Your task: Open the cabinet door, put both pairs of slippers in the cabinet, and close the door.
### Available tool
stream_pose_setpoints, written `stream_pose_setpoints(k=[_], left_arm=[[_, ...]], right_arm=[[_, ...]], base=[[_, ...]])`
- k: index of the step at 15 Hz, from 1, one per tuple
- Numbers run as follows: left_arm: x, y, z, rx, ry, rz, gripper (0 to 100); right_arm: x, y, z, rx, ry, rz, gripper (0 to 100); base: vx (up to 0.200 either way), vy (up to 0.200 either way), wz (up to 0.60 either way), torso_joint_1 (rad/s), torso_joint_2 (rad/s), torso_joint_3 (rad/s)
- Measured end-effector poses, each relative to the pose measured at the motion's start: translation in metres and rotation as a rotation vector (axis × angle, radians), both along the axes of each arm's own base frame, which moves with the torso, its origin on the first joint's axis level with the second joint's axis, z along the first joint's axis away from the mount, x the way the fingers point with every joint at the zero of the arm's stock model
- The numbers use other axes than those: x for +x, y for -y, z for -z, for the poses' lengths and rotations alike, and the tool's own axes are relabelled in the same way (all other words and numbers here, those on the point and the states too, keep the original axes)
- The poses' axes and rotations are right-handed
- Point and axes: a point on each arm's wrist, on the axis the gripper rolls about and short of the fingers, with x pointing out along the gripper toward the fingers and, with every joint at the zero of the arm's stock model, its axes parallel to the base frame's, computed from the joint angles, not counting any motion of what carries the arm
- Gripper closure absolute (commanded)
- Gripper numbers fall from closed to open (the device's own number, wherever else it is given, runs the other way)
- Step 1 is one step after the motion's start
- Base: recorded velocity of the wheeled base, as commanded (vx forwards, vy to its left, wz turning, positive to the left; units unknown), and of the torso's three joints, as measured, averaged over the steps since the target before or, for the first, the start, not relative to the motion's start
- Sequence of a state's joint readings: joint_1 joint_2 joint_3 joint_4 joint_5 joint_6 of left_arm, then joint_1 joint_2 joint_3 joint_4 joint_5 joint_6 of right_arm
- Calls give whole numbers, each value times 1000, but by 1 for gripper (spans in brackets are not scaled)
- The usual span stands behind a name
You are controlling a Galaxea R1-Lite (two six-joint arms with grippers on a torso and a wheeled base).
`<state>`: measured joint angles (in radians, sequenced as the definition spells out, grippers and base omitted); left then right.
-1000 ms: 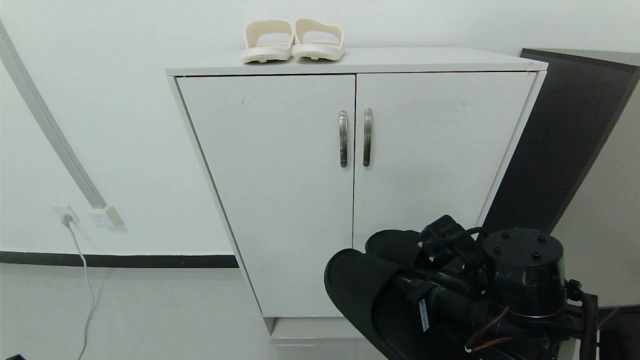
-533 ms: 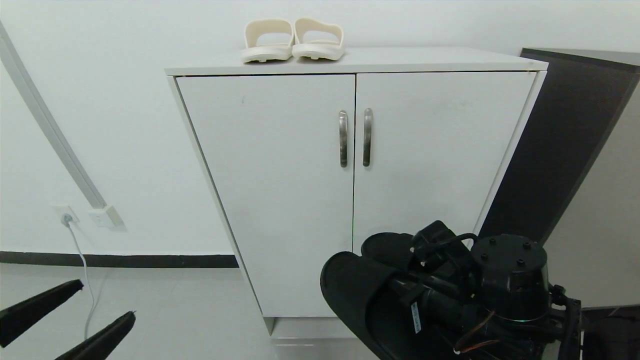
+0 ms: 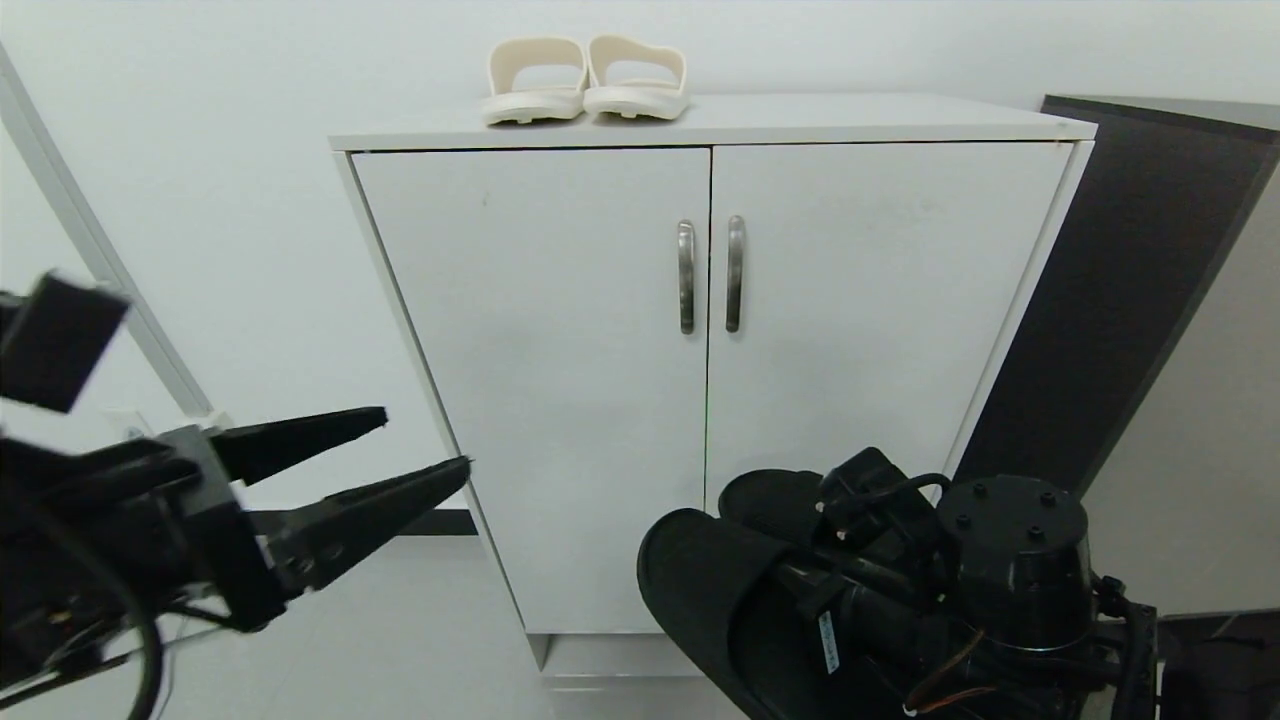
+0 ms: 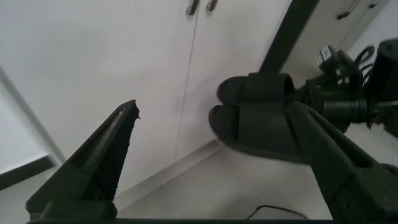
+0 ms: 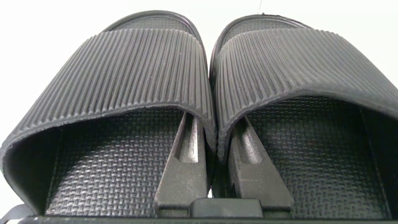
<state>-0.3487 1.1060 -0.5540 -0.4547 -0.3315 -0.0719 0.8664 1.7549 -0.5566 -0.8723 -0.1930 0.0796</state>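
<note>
The white cabinet (image 3: 560, 400) stands against the wall with both doors shut and two metal handles (image 3: 709, 275) side by side at the middle. A cream pair of slippers (image 3: 585, 82) rests on its top. My right gripper (image 5: 214, 168) is low in front of the right door, shut on the black pair of slippers (image 3: 715, 580), one finger inside each slipper pinching the touching inner sides. My left gripper (image 3: 425, 440) hangs open and empty left of the cabinet, fingers pointing towards the left door. In the left wrist view the black slippers (image 4: 255, 118) sit between its fingers (image 4: 93, 168), farther off.
A dark panel (image 3: 1130, 300) leans beside the cabinet's right side. A grey conduit (image 3: 70, 215) runs down the wall on the left. Pale floor (image 3: 400, 650) lies open in front of the cabinet's left half.
My left arm has risen from the lower left corner and swung towards the cabinet, fingers open. The right gripper with the black slippers has drifted slightly left and down.
</note>
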Motion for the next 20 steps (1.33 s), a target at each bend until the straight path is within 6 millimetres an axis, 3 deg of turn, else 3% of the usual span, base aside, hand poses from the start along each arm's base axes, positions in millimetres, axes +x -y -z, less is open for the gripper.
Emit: stream_pose_setpoints(k=[6,12,16,20], left_arm=[[58,54,-24,-29,-16,133,0],[86,128,-57,-114,-23,365,0],[108,151,-70,-186,-92,508,0],[128,162,-59,-189,-106,459,0]], right_arm=[[-1,-4,6,-9,-18,-20,100],[-1,-4,7,-9,-22,-18,100],[-1,-4,7,-8,-21,-19,100],[-1,-4,6,-4,-18,-18,100]], base=[[0,0,0,0,0,0],[0,0,0,0,0,0],[0,0,0,0,0,0],[0,0,0,0,0,0]])
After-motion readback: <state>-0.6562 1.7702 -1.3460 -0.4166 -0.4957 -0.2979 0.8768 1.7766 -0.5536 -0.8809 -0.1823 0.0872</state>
